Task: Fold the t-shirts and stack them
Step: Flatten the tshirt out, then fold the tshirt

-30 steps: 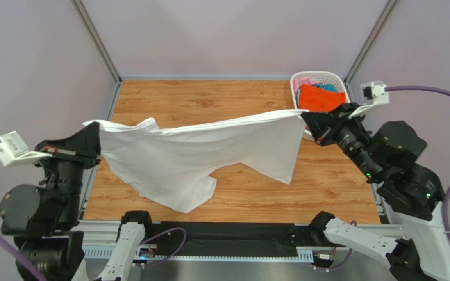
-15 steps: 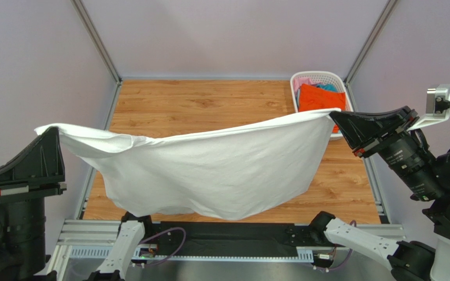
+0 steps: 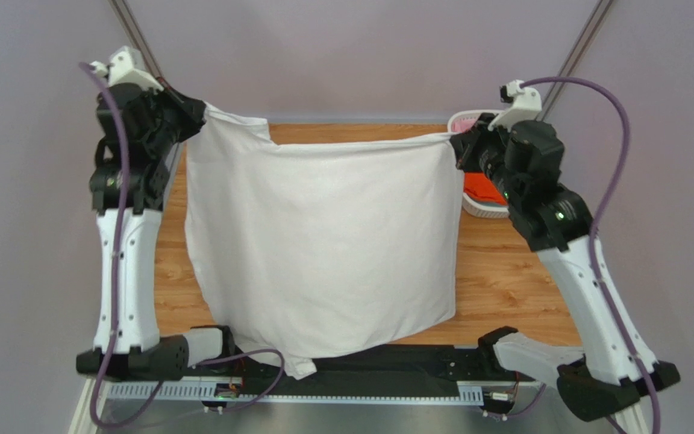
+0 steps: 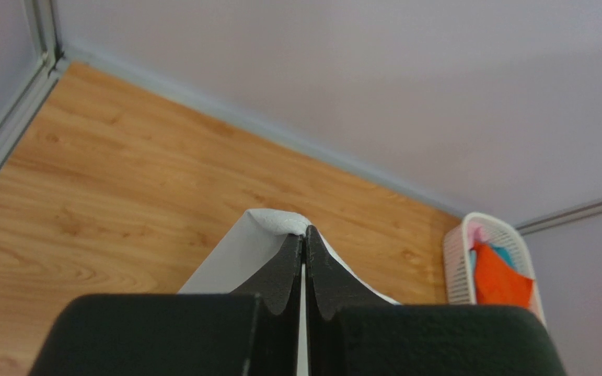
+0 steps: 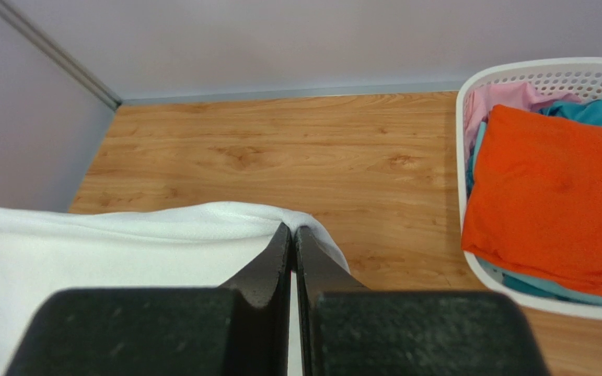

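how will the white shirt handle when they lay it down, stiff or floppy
Probably floppy: the white t-shirt hangs limp between the left tool and right tool. Likely light, since two pinched corners carry it all.

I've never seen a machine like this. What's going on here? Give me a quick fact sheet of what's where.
Held item: plain white cloth t-shirt, spread wide, hanging between the arms
Left gripper: shut on one top corner
Right gripper: shut on the other top corner
Surface: wooden table
Container: white plastic lattice basket, far right corner
Inside it: orange t-shirt on top, pink cloth and teal cloth showing around it
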Controlling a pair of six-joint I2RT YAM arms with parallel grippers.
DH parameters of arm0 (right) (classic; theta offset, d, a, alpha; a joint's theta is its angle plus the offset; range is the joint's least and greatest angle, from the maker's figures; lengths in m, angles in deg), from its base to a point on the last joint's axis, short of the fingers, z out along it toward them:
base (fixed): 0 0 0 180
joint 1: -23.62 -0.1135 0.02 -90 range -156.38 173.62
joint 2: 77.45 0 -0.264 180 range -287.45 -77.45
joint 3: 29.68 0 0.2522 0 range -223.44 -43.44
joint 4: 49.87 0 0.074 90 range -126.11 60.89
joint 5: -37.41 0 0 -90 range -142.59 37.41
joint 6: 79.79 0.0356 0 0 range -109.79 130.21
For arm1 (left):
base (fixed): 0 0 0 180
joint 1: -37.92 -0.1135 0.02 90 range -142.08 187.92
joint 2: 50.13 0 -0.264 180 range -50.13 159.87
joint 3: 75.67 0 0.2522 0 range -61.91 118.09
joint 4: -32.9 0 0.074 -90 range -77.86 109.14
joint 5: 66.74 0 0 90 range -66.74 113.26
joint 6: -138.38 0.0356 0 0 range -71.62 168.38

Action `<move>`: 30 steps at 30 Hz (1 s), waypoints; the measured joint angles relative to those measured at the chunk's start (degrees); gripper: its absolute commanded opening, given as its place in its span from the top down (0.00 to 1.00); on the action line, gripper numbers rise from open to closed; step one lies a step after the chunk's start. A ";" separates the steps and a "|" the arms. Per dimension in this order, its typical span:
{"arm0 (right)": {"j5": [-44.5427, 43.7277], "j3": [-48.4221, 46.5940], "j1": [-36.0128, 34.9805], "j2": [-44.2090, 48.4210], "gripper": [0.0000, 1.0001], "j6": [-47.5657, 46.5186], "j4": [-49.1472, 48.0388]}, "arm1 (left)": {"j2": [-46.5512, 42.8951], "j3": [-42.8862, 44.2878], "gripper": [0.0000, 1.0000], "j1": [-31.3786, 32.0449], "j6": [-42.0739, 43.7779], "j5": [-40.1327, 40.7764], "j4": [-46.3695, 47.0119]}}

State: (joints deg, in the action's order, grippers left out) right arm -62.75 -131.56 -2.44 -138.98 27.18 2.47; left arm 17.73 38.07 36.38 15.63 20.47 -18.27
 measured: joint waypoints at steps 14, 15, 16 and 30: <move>21.59 -2.58 13.20 -57.42 1.00 -2.03 -20.09 | 52.68 4.85 1.00 0.00 7.58 -6.32 10.60; 22.05 -4.48 13.42 -59.63 1.00 -2.05 -19.91 | 55.65 6.03 1.00 0.00 7.93 -6.69 10.58; 22.60 -6.60 13.68 -61.79 1.00 -2.12 -19.85 | 57.68 6.80 1.00 0.00 8.26 -6.86 10.38; 25.99 -14.43 14.67 -65.33 1.00 -5.05 -17.84 | 56.28 3.15 1.00 0.00 8.61 -6.14 11.06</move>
State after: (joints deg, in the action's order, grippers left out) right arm -36.76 -145.98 12.22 -204.31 22.13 -15.36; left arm 74.01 41.22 36.38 24.24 14.33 -7.21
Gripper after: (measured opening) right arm 0.007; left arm 0.006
